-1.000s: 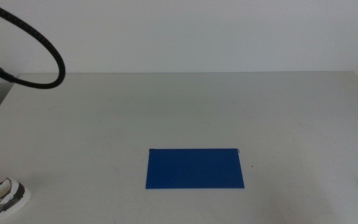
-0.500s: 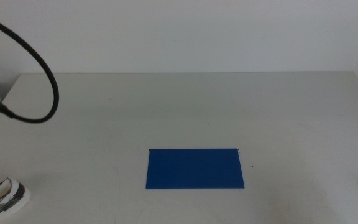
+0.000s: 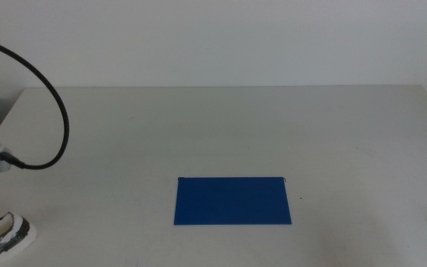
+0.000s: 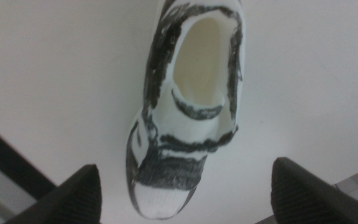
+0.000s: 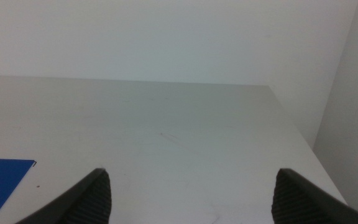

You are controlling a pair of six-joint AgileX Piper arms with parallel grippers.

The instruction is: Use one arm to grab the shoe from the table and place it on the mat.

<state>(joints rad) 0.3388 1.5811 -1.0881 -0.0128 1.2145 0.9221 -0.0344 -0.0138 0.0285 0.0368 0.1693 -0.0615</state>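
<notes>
The shoe (image 3: pixel 4 233), a small white sneaker with black panels, lies at the table's front left corner, partly cut off by the middle view's edge. In the left wrist view the shoe (image 4: pixel 188 106) fills the centre, seen from above, its opening facing the camera. My left gripper (image 4: pixel 188 196) hovers over it, open, one jaw on each side of the toe end and clear of it. The left arm's bracket and black cable (image 3: pixel 47 104) show at the left edge. The blue mat (image 3: pixel 232 200) lies flat at centre front. My right gripper (image 5: pixel 188 199) is open above bare table.
The off-white table (image 3: pixel 273 126) stretches wide behind and beside the mat. A corner of the mat (image 5: pixel 2 180) shows in the right wrist view. The table's right edge (image 5: pixel 303 143) runs close to a pale wall.
The left arm's bracket and cable have dropped lower along the left edge, toward the shoe. The shoe and the mat have stayed where they were.
</notes>
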